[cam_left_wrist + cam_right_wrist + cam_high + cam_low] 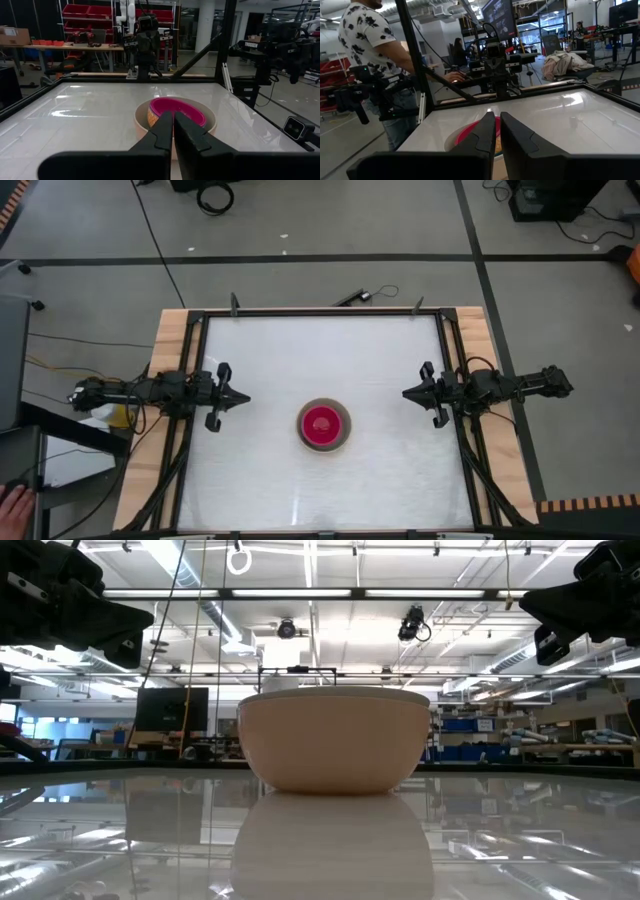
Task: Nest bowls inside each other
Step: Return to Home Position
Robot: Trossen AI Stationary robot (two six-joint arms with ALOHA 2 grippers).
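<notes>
A cream-beige bowl [324, 426] rests on its base near the middle of the white table, a little toward the near edge. A red bowl [322, 423] sits nested inside it, with its orange patterned outer wall partly showing. From table height only the cream bowl's wall [335, 740] shows. My left gripper [243, 397] hovers shut at the table's left edge, pointing level toward the bowls. My right gripper [408, 392] hovers shut at the right edge, facing the bowls too. Both stand well short of the stack.
A black frame [320, 312] runs around the table. A person [375, 55] stands beyond the table's left side, and a hand [12, 505] shows at the near left, off the table. Bare white surface [320, 350] lies around the stack.
</notes>
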